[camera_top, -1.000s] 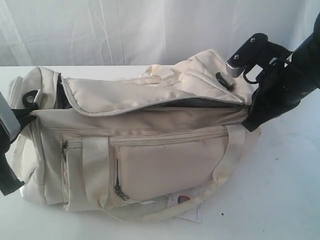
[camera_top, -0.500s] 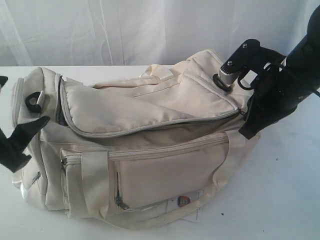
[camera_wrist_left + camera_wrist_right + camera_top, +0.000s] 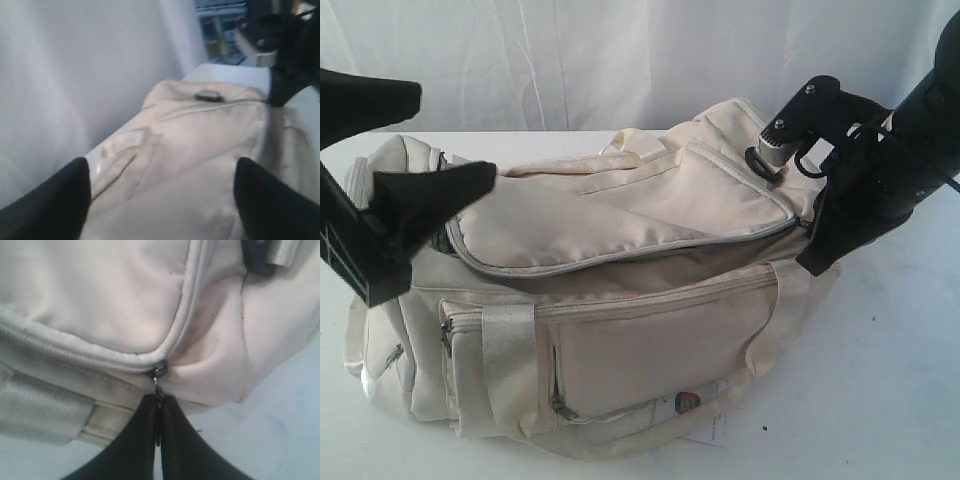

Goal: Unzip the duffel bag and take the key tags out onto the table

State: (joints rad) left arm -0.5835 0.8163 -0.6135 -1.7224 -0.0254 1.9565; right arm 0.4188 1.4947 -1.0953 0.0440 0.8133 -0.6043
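Both at duffel bag (image 3: 650, 340), left fingers (image 3: 430, 195) wide by one end, right fingers (image 3: 140, 440) pinching zipper pull (image 3: 158, 389)

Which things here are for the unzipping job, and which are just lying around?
For the job: duffel bag; its zipper pull, pinched in the right gripper; the open left gripper; table. The key tags are not in sight.
Just there: paper label poking out under the bag; white curtain behind.
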